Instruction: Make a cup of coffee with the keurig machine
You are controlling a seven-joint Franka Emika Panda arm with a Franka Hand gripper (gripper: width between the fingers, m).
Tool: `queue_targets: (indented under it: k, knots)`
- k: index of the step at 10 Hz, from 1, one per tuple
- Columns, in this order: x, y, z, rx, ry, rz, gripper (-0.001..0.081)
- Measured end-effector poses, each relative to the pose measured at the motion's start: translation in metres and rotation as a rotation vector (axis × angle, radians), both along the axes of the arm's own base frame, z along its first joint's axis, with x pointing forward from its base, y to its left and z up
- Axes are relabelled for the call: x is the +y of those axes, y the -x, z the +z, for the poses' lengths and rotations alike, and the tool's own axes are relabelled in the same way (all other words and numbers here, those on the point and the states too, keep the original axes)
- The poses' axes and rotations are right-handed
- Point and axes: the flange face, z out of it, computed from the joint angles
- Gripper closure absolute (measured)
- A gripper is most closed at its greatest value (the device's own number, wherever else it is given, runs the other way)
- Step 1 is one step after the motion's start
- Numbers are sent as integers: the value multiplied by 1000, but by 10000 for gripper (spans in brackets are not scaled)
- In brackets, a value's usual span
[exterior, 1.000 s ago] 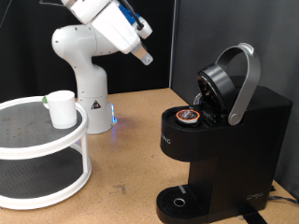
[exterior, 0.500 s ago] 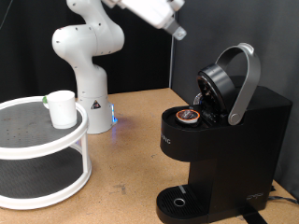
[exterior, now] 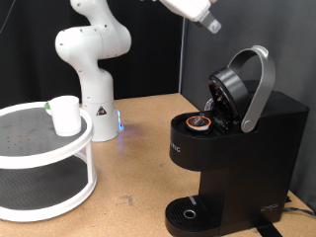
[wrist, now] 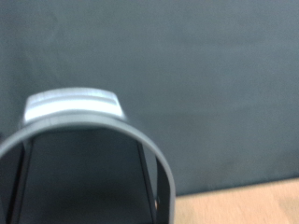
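The black keurig machine (exterior: 242,148) stands at the exterior view's right with its grey arched lid handle (exterior: 259,84) raised and the lid open. A small pod with a brown top (exterior: 200,122) sits in the open holder. The small white cup (exterior: 65,115) with a green tab stands on the top tier of a round white rack (exterior: 30,148) at the left. My gripper (exterior: 211,24) is high at the top of the exterior view, above and left of the lid handle, holding nothing visible. The wrist view shows the grey handle arch (wrist: 75,117) close up; no fingers show.
The white robot base (exterior: 91,69) stands at the back left on the wooden table (exterior: 138,168). The machine's round drip tray (exterior: 190,212) is at the bottom. A dark curtain forms the background.
My gripper has moved to the exterior view's right and upward, from above the robot base to above the machine's raised handle. Cup, pod and machine have not moved.
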Motion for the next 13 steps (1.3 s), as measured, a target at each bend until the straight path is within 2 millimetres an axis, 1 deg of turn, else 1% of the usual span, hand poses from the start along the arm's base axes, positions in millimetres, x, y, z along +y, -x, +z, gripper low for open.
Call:
queue_targets:
  k: [2, 4, 7, 9, 11, 13]
  knots:
    - [4, -4, 3, -56, -100, 3, 6]
    - [17, -9, 11, -104, -120, 9, 6]
    - [60, -13, 28, -137, -62, 96, 6]
    - [89, -16, 34, -125, -34, 133, 6]
    - [113, -17, 33, -105, -17, 152, 6]
    - [134, -18, 28, -93, -5, 159, 6]
